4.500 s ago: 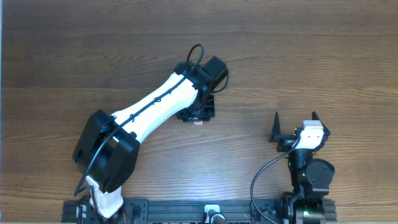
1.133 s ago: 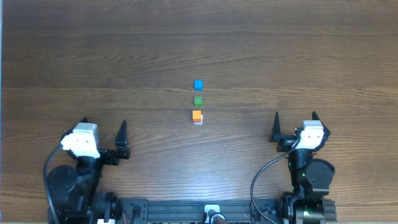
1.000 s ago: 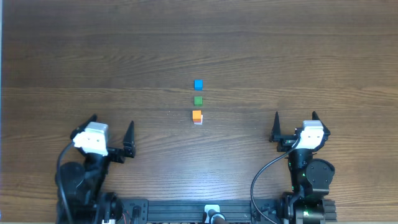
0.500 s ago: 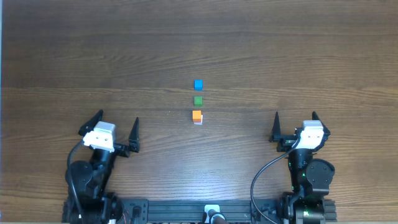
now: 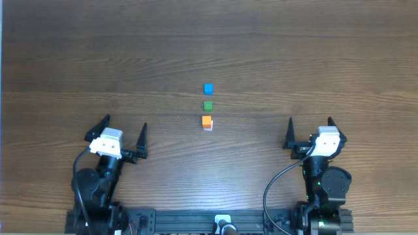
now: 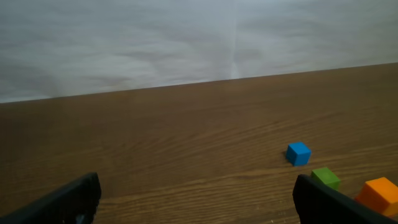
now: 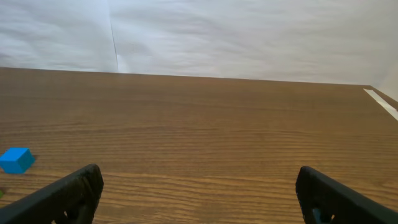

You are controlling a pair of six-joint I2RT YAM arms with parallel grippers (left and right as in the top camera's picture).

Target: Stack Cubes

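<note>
Three small cubes lie in a line at the table's middle: a blue cube (image 5: 208, 89) farthest back, a green cube (image 5: 208, 106) in between, and an orange cube (image 5: 207, 121) nearest, with a pale sliver showing under its front edge. All three stand apart from each other. My left gripper (image 5: 124, 124) is open and empty near the front left, well away from them. The left wrist view shows the blue cube (image 6: 298, 153), green cube (image 6: 326, 178) and orange cube (image 6: 381, 193) ahead. My right gripper (image 5: 310, 121) is open and empty at the front right; the blue cube (image 7: 15, 160) is in its view.
The wooden table (image 5: 294, 59) is bare around the cubes. A white wall (image 7: 249, 37) rises behind its far edge. Both arm bases stand along the front edge.
The left arm drew back from the cubes to the front left, leaving the orange cube on the table, then shifted slightly right. The right arm has not moved.
</note>
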